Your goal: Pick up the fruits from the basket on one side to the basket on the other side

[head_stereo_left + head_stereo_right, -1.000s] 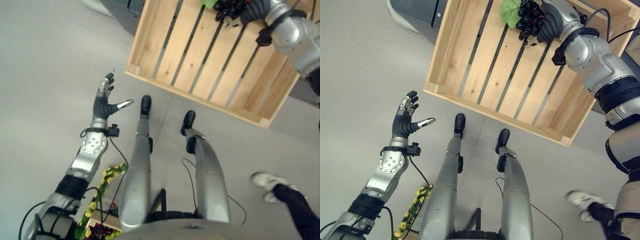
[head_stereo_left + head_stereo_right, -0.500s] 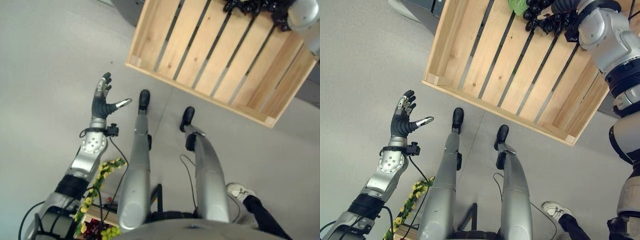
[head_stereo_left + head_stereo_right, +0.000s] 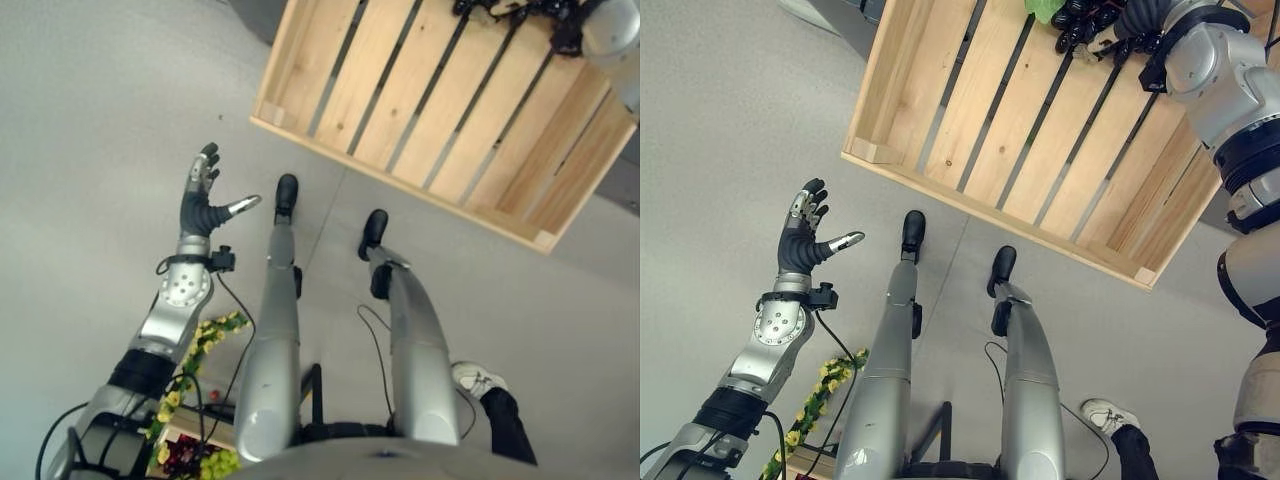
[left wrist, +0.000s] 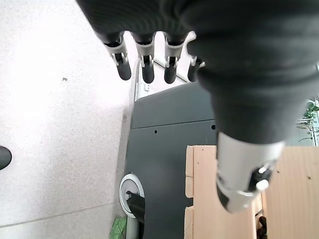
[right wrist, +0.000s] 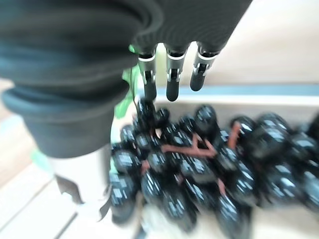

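Left hand (image 3: pixel 805 240): raised over bare floor on the robot's left, well apart from the crate; fingers straight and spread, thumb out to the side, holding nothing.
Basket corner (image 3: pixel 205 462): at the bottom edge beside the left arm, trimmed with yellow flowers, with something dark and something green inside; too little shows to name them.
Wooden crate (image 3: pixel 980 120): slatted, pale, lying ahead of the robot.
Green leaf (image 3: pixel 1042 8): at the crate's far edge, touching the grapes.
Grape bunch (image 5: pixel 199 164): dark glossy berries on reddish stems, resting on the crate's far slats under the right hand.
Right hand (image 3: pixel 1135 22): over the bunch; in its wrist view the fingers reach out nearly straight above the berries, thumb low at one side, nothing clasped yet.
Handling: probably light, soft and loose; berries look slick and may bruise or drop off if squeezed. Best cupped from beneath or taken where the stems join, not by single berries.
Person's shoe (image 3: pixel 1105 413): on the floor near the lower right.
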### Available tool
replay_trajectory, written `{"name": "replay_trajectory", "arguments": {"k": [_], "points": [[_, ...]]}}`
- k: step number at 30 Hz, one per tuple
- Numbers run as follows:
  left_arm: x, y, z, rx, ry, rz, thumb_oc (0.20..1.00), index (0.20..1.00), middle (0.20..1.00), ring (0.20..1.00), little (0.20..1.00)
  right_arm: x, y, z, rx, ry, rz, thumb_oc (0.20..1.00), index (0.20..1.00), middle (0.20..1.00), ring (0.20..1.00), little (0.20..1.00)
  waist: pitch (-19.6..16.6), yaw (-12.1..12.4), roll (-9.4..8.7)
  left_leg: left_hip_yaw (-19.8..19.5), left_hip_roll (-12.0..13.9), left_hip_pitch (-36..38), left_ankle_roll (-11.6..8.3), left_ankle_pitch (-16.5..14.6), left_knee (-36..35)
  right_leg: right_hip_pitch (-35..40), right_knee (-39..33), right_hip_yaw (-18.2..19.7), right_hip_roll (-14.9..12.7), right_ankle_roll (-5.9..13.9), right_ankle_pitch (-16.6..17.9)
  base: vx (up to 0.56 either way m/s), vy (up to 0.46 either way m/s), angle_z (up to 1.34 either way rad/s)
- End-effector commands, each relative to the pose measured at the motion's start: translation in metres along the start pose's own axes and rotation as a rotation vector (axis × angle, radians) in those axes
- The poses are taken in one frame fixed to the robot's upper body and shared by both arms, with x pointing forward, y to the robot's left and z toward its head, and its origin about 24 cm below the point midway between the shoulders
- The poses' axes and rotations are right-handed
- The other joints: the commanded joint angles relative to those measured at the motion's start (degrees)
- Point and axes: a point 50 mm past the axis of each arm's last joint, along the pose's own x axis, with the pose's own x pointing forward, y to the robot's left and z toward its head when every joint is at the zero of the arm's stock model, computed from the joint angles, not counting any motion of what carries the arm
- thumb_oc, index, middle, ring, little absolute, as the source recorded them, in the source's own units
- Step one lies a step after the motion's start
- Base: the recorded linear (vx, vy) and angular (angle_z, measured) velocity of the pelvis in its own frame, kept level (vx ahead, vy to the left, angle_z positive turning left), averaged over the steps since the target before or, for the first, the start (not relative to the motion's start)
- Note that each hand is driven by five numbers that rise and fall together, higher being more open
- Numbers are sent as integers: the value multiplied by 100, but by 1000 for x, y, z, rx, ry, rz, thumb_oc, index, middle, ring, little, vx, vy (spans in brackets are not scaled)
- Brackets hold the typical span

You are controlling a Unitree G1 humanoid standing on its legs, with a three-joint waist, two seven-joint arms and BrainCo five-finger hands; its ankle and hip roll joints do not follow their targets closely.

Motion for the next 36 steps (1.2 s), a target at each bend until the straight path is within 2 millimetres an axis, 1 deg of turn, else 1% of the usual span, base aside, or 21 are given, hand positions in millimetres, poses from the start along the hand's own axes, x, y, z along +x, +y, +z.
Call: {"name": "replay_trajectory", "arguments": {"k": [1,6,12,17,19,21,22,24,25,26,27,36], "points": [[2,22,12,33,-74,47,1000,1000,1000,1000,1000,2,-27,-7,-69,55,31,1000,1000,1000,1000,1000,-45,2,-488,380,77,531,-173,-1008,515,363,-1006,314,-68,433,547,0,0,0],[1,27,11,37,-58,42,1000,1000,1000,1000,1000,1,-35,-8,-52,64,66,1000,1000,1000,1000,1000,-45,-27,-570,377,96,559,-193,-997,505,413,-1040,292,-78,443,561,0,0,0],[1,30,11,39,-54,43,1000,1000,1000,1000,1000,0,-33,-10,-41,75,100,1000,1000,1000,1000,1000,-45,-27,-625,384,106,611,-199,-979,452,497,-1115,278,-76,449,594,0,0,0],[1,31,9,44,-47,44,1000,1000,1000,1000,1000,1,-31,-12,-56,102,106,1000,1000,1000,1000,1000,-45,-14,-633,385,113,626,-203,-970,413,500,-1142,269,-67,448,595,0,0,0],[1,31,8,42,-43,52,1000,1000,1000,1000,1000,2,-27,-13,-46,114,109,1000,1000,1000,1000,1000,-45,-3,-632,385,117,617,-200,-965,399,505,-1161,274,-57,449,597,0,0,0],[1,31,8,40,-38,50,1000,1000,1000,1000,1000,2,-21,-12,-39,114,118,1000,1000,1000,1000,1000,-45,1,-635,384,123,612,-196,-957,387,501,-1164,266,-54,443,593,0,0,0],[1,31,7,40,-34,52,1000,1000,1000,1000,1000,3,-14,-11,-24,116,127,1000,1000,1000,1000,1000,-45,5,-632,382,128,604,-194,-954,372,497,-1178,261,-44,445,595,0,0,0],[2,31,7,43,-35,48,1000,1000,1000,1000,1000,4,-10,-9,-20,114,136,1000,1000,1000,1000,1000,-45,13,-629,375,131,601,-193,-950,366,490,-1171,257,-41,449,596,0,0,0],[2,30,8,41,-37,47,1000,1000,1000,1000,1000,5,-6,-7,-12,114,136,689,689,689,689,689,-45,18,-628,376,137,590,-185,-949,352,480,-1179,253,-36,456,598,0,0,0],[3,31,8,40,-38,48,1000,1000,1000,1000,1000,6,-5,-7,-1,118,135,401,401,401,401,401,-45,17,-628,377,139,589,-180,-949,341,478,-1193,257,-30,460,603,0,0,0],[3,31,8,40,-38,48,1000,1000,1000,1000,1000,6,-4,-7,-1,118,136,200,200,200,200,200,-45,18,-631,378,140,591,-180,-949,340,479,-1194,258,-30,460,604,0,0,0],[2,33,8,49,-31,52,1000,1000,1000,1000,1000,8,-2,-1,8,109,137,200,200,200,200,200,-45,29,-650,381,161,603,-152,-966,326,464,-1171,260,-4,478,573,0,0,0]]}}
